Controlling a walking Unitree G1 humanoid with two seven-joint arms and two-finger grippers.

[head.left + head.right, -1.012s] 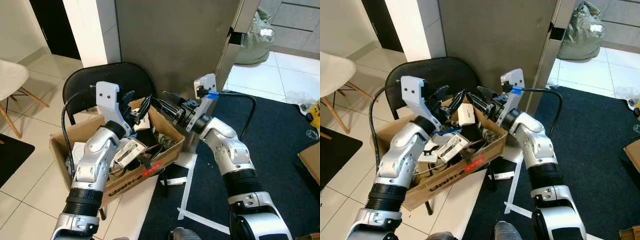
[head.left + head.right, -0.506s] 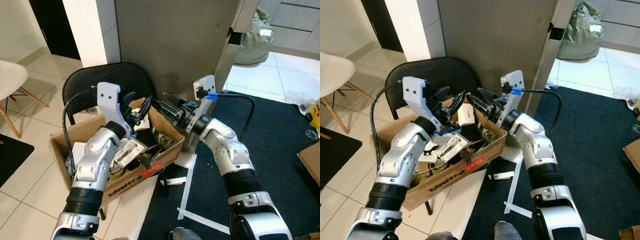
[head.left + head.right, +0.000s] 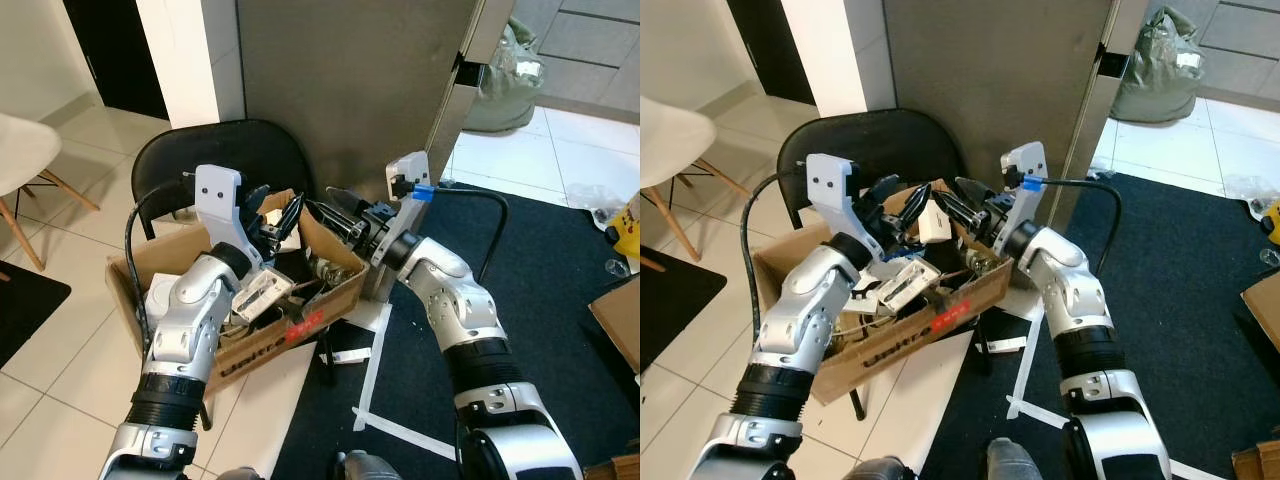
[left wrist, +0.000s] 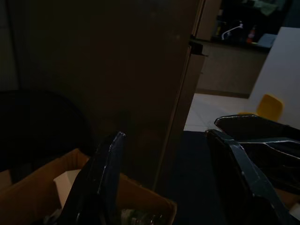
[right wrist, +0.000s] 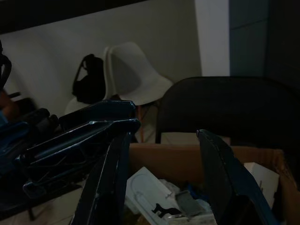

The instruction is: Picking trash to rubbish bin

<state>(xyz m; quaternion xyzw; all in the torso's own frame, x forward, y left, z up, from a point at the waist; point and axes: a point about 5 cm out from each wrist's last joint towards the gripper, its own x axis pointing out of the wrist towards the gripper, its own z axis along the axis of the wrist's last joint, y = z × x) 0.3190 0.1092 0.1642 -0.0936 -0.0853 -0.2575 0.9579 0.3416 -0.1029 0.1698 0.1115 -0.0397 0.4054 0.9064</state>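
Resting on a black chair [image 3: 215,150] against a grey panel wall [image 3: 340,80], the cardboard box [image 3: 270,345] of trash overhangs white floor tiles [image 3: 60,400] where they meet a dark carpet [image 3: 560,270] marked with white tape. Above the box's far edge, the left gripper [image 3: 283,218] and right gripper [image 3: 327,208] hover, each with fingers spread and empty. A white carton [image 3: 934,228] lies near that edge. Items deeper in the box are tangled and hard to identify. Both wrist views are very dark.
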